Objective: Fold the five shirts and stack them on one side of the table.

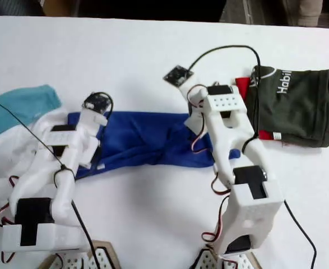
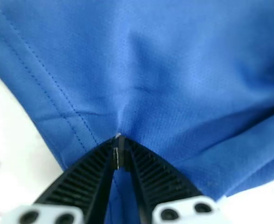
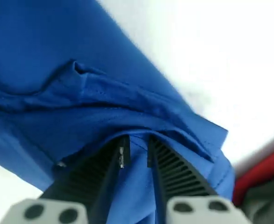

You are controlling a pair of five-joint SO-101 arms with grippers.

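A blue shirt point(image 1: 147, 137) lies in a long band across the middle of the table, held between the two arms. My left gripper point(image 2: 119, 141) is shut on a pinch of the blue shirt point(image 2: 174, 74) near a stitched hem, at its left end point(image 1: 94, 120). My right gripper point(image 3: 136, 142) is shut on a bunched fold of the blue shirt point(image 3: 80, 107) at the right end point(image 1: 197, 120). A folded dark green shirt point(image 1: 293, 106) rests on a red shirt point(image 1: 242, 87) at the table's right side.
A teal shirt point(image 1: 18, 103) and a white shirt point(image 1: 4, 151) lie crumpled at the left edge, partly under the left arm. Cables run from both arms over the table. The red shirt point(image 3: 263, 172) lies close beside the right gripper.
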